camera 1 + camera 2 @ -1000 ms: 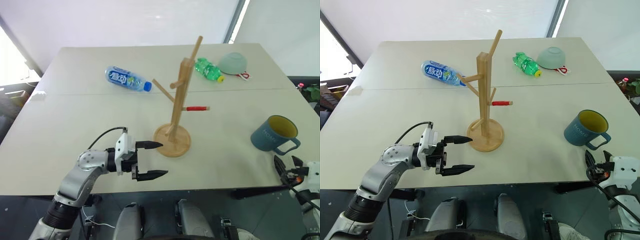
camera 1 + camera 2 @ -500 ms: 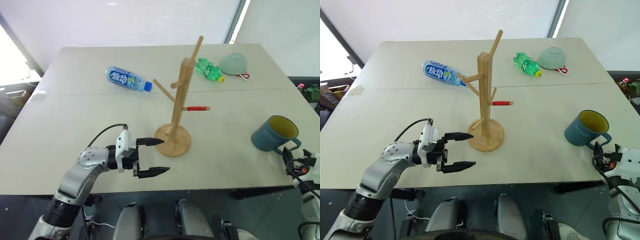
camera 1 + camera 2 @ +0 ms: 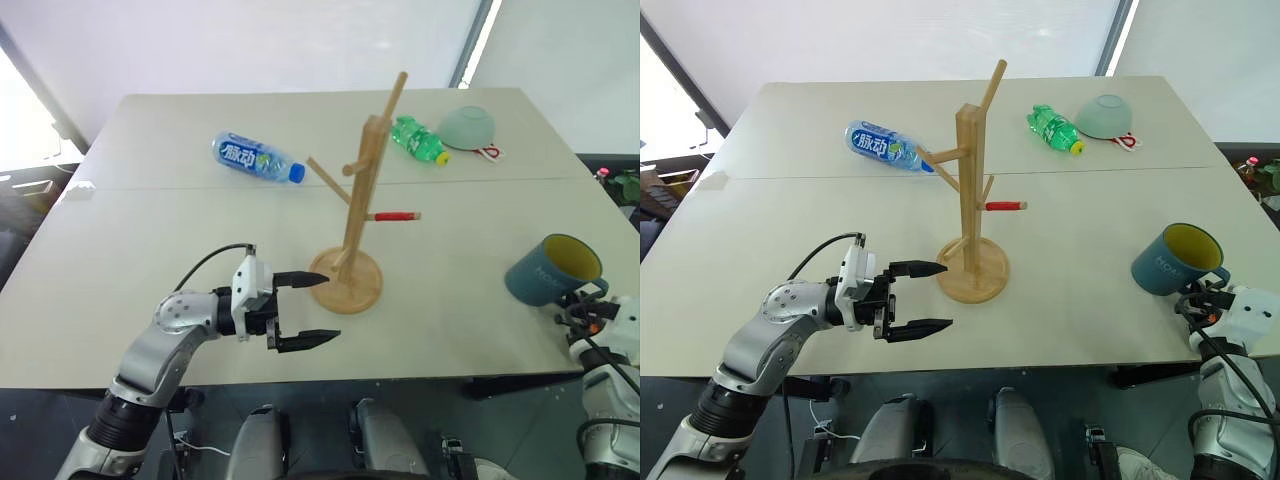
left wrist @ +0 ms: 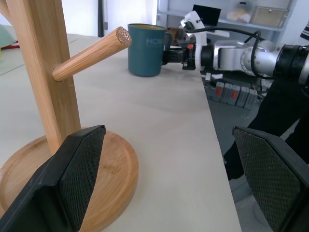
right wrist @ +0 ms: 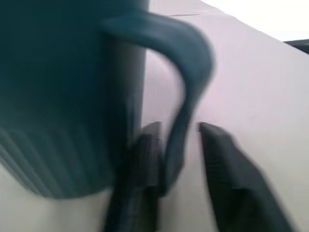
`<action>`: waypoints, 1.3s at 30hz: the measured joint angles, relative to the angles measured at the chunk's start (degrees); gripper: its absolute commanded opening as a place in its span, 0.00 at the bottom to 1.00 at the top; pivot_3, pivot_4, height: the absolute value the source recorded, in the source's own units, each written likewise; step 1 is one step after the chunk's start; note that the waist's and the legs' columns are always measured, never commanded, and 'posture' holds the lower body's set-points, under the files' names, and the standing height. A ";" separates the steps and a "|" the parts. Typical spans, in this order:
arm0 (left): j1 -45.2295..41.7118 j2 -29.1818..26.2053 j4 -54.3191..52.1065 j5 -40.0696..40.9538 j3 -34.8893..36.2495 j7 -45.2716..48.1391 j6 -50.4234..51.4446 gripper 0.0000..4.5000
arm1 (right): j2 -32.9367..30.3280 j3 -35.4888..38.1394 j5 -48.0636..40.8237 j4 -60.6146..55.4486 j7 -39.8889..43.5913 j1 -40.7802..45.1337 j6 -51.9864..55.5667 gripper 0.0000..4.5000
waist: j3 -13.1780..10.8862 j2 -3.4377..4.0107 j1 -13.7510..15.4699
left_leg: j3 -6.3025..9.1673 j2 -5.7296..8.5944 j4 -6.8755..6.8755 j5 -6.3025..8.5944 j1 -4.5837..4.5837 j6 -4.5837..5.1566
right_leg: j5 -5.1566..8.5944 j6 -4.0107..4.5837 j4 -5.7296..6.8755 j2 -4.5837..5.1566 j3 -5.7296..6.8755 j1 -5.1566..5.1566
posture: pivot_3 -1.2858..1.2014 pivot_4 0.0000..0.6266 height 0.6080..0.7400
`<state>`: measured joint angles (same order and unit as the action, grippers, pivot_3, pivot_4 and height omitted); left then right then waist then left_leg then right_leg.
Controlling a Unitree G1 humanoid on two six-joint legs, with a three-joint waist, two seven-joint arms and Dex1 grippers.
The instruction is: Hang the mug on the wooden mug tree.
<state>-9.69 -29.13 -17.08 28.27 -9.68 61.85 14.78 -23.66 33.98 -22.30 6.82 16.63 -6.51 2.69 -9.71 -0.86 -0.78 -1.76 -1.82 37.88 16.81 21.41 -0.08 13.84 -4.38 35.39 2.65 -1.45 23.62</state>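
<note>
The teal-blue mug (image 3: pixel 552 270) with a yellow inside stands upright near the table's front right corner, its loop handle turned toward me. My right gripper (image 3: pixel 582 308) reaches in level from the table edge and is closing on that handle (image 5: pixel 186 96), one black finger on each side of it. The wooden mug tree (image 3: pixel 360 190) stands mid-table on its round base (image 4: pixel 111 188), a red-banded peg (image 3: pixel 398 216) pointing right. My left gripper (image 3: pixel 330 308) hovers open just in front and left of the base, pointing right, holding nothing.
A blue-labelled bottle (image 3: pixel 255 160) lies at the back left. A green bottle (image 3: pixel 418 140) and an upturned pale green bowl (image 3: pixel 466 125) lie at the back right. The table's front edge (image 3: pixel 420 378) runs just below both grippers.
My right gripper has moved forward to the mug's handle and is closing on it. The left gripper and the mug tree have stayed put.
</note>
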 measured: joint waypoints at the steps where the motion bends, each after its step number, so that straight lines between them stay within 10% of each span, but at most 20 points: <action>1: -0.03 0.04 0.00 0.00 0.00 -0.06 0.00 1.00 | 0.09 -0.09 -0.08 0.05 0.23 0.10 0.09 0.02 | 0.00 -0.01 -0.01 | 0.02 -0.01 0.01 0.00 0.00 0.00 | 0.00 0.00 0.00 -0.02 0.01 -0.01 | 0.52 0.24 1.00; 13: -0.30 -1.45 3.61 -0.11 3.26 -0.46 -0.69 1.00 | -17.20 -10.80 6.11 -26.69 15.84 -7.16 1.22 0.02 | -0.03 0.04 -0.01 | 0.06 -0.02 0.11 0.00 -0.03 0.00 | 0.00 -0.03 0.08 -0.09 0.04 -0.02 | 0.52 0.24 1.00; 20: -4.68 -1.69 5.85 1.37 7.04 -0.04 -0.60 1.00 | -28.75 -18.76 5.60 -37.98 23.90 8.31 8.02 0.02 | -0.11 -0.11 0.09 | 0.13 -0.01 0.15 0.00 0.03 0.00 | 0.00 -0.01 0.05 -0.09 0.10 -0.02 | 0.52 0.24 1.00; 39: -8.87 -6.65 0.66 14.96 14.02 0.37 11.47 1.00 | -30.34 -28.15 4.12 -39.15 30.45 25.62 17.37 0.02 | -0.16 -0.21 0.12 | 0.15 0.00 0.12 0.02 0.18 0.02 | 0.02 -0.05 -0.07 0.01 0.15 0.02 | 0.52 0.24 1.00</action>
<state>-18.56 -35.78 -16.42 43.23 4.34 62.22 26.24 -54.00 5.83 -18.17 -32.32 47.08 19.11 20.06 -9.87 -1.07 -0.65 -1.60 -1.82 38.01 16.83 21.58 -0.05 13.86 -4.43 35.31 2.66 -1.30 23.64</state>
